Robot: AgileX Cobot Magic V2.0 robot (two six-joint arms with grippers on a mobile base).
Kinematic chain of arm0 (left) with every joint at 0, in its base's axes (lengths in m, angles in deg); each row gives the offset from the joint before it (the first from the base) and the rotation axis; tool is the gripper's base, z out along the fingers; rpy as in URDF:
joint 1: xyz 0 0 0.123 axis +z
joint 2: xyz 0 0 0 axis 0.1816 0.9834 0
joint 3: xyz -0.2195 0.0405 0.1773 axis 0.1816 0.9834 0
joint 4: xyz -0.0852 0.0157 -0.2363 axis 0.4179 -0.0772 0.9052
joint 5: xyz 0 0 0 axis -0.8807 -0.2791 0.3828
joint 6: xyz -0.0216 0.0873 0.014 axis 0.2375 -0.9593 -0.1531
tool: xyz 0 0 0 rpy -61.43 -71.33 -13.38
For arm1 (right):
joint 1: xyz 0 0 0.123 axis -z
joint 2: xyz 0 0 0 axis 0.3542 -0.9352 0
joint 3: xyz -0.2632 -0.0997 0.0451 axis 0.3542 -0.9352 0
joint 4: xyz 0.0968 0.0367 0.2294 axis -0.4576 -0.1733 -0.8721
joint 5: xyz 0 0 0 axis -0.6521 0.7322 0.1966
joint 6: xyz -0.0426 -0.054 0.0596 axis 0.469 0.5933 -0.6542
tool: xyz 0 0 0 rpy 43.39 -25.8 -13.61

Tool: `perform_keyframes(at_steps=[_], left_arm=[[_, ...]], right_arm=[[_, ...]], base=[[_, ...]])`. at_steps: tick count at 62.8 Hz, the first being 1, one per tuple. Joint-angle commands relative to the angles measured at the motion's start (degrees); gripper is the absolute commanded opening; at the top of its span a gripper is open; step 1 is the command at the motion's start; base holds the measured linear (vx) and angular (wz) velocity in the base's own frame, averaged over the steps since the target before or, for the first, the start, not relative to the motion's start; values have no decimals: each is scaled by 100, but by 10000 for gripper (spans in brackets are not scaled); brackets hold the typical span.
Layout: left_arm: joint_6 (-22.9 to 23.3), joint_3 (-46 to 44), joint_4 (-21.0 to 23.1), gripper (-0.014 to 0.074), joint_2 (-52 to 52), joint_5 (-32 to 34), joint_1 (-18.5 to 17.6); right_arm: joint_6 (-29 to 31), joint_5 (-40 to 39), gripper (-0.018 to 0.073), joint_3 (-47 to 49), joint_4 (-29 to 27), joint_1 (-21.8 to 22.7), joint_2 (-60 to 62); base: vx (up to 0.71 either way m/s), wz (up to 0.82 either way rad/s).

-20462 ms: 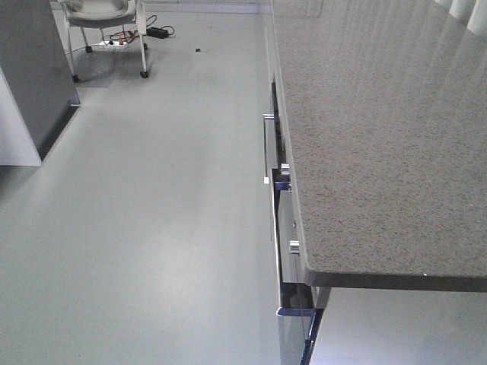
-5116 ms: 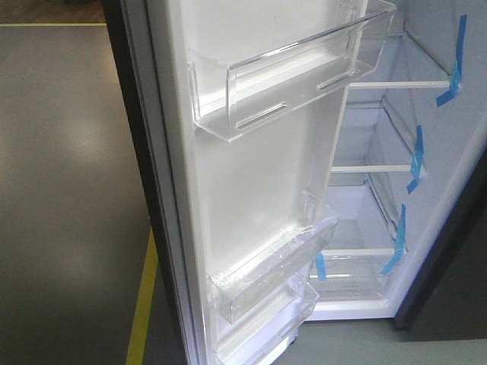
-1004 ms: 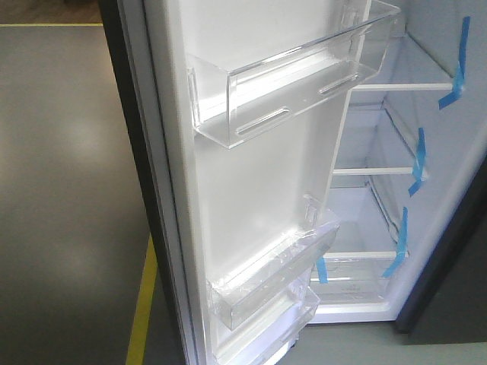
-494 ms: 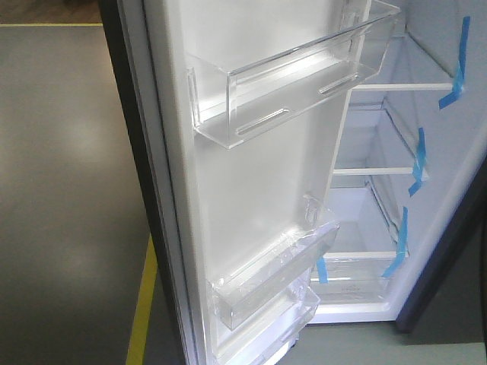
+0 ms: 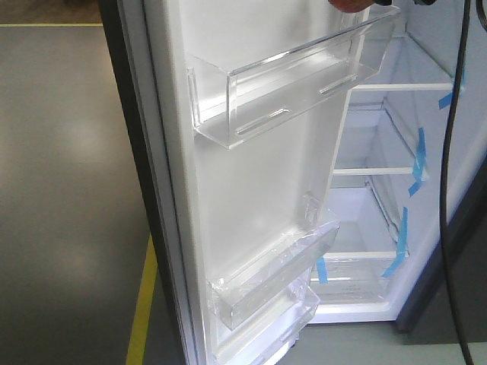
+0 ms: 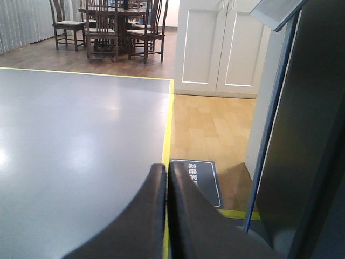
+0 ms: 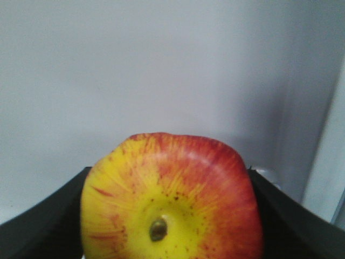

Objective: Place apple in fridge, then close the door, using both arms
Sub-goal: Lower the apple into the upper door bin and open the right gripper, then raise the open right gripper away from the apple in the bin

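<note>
- Since half a second ago, the apple [image 5: 351,4] has come in at the top edge of the front view, just above the door's [image 5: 259,182] top bin [image 5: 289,84]. A black cable [image 5: 447,190] now hangs across the fridge [image 5: 365,213] opening.
- Right gripper [image 7: 171,216] clamped on the apple, black fingers [image 7: 43,221] either side, dimpled end facing the camera, white wall behind.
- Left gripper [image 6: 166,171] pressed together, holding nothing, over grey floor [image 6: 81,135], near the door's dark outer face.
- Door wide open.

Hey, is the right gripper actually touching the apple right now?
Touching. The right wrist view shows the apple wedged between the black fingers of the right gripper, pressed against both sides with no gap.
</note>
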Motion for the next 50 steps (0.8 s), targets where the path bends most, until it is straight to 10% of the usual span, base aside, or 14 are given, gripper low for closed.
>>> perform_keyframes(at_steps=[1, 15, 29, 50], left_arm=[[39, 162, 13, -6, -82, 450, -34], [39, 162, 13, -6, -82, 457, -34], [46, 162, 20, -6, -82, 476, -34], [845, 162, 339, -6, -82, 716, -34]], right_arm=[[-9, -256, 382, 200, -343, 2, 186], [-9, -282, 619, 200, -239, 2, 168], [-9, -335, 587, 200, -279, 2, 190], [-158, 182, 53, 200, -95, 12, 880]], base=[[0, 0], [0, 0], [0, 0], [0, 0]])
